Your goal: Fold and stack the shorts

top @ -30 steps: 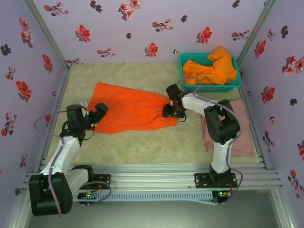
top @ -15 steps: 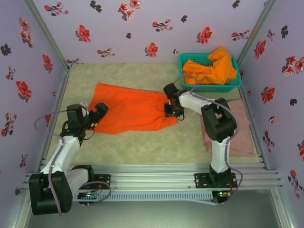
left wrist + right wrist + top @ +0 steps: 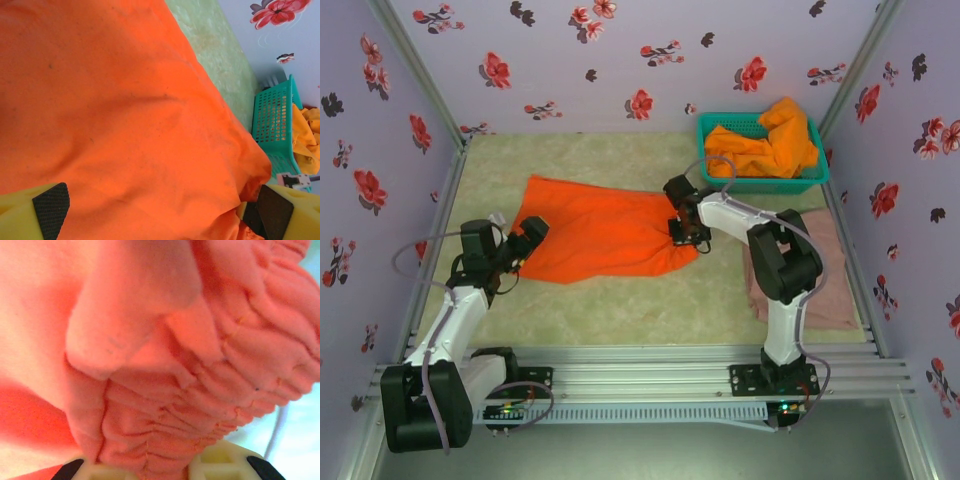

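1 pair of orange shorts (image 3: 600,230) lies with left jaws wide open above it, right jaws clamping its waistband (image 3: 165,405)

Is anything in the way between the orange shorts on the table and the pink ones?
Nothing visible. Bare table lies between the spread orange shorts and the pink shorts; the right gripper pinches the orange ones' edge there.

Orange shorts (image 3: 600,235): soft matt cloth, lightly creased. Waistband (image 3: 200,390) is gathered into fine ridges.
Pink shorts (image 3: 825,285): matt cloth, smooth.
Basket (image 3: 760,184): teal plastic mesh, slight sheen.
Bench (image 3: 620,305): pale green, mottled, matt.
Rails (image 3: 650,368): bare ribbed metal.
Left end effector (image 3: 155,225): smooth yellow plastic. Pads (image 3: 51,210) are black and finely textured.
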{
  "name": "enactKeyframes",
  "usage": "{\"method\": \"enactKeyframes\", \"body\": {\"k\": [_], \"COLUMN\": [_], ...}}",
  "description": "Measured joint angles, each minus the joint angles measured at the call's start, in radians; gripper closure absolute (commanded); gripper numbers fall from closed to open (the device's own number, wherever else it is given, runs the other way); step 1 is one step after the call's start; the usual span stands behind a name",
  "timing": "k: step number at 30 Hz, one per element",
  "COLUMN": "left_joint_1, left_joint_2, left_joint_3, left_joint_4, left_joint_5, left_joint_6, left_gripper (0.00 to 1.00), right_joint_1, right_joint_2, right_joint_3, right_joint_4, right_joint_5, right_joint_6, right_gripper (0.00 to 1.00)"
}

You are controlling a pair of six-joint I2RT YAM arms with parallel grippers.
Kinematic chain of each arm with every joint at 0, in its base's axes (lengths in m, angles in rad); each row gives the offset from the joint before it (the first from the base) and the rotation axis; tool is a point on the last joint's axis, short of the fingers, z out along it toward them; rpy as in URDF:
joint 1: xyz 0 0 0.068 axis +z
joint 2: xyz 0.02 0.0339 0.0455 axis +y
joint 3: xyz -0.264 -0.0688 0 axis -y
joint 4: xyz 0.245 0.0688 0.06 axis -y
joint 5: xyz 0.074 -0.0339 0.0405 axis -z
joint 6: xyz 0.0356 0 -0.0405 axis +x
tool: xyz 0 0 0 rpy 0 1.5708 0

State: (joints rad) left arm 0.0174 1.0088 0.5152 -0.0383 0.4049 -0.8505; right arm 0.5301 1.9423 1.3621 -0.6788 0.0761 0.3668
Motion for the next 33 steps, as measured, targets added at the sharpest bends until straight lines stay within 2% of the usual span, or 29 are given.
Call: {"method": "enactKeyframes", "body": {"k": [8, 16, 22, 33], "left_joint_1": [0.000, 0.000, 0.000, 0.000], "left_joint_2": [0.000, 0.000, 0.000, 0.000], "left_joint_3": [0.000, 0.000, 0.000, 0.000], "left_joint_4": [0.000, 0.000, 0.000, 0.000], "left_joint_5": [0.000, 0.000, 0.000, 0.000], "left_joint_6": [0.000, 0.000, 0.000, 0.000], "left_gripper": [0.01, 0.01, 0.01, 0.01], "right_joint_1": [-0.002, -0.023, -0.059, -0.065], "right_joint_2": [-0.134, -0.175, -0.177, -0.157], "right_joint_3": [0.050, 0.134, 0.203, 0.320], "right_joint_4": [-0.144, -0.304, -0.418, -0.581], "right_joint_5": [0.091, 0.216, 0.380, 0.667], "right_joint_6": [-0.066, -0.144, -0.203, -0.263], "right_gripper": [1.00, 1.00, 1.00, 1.00]}}
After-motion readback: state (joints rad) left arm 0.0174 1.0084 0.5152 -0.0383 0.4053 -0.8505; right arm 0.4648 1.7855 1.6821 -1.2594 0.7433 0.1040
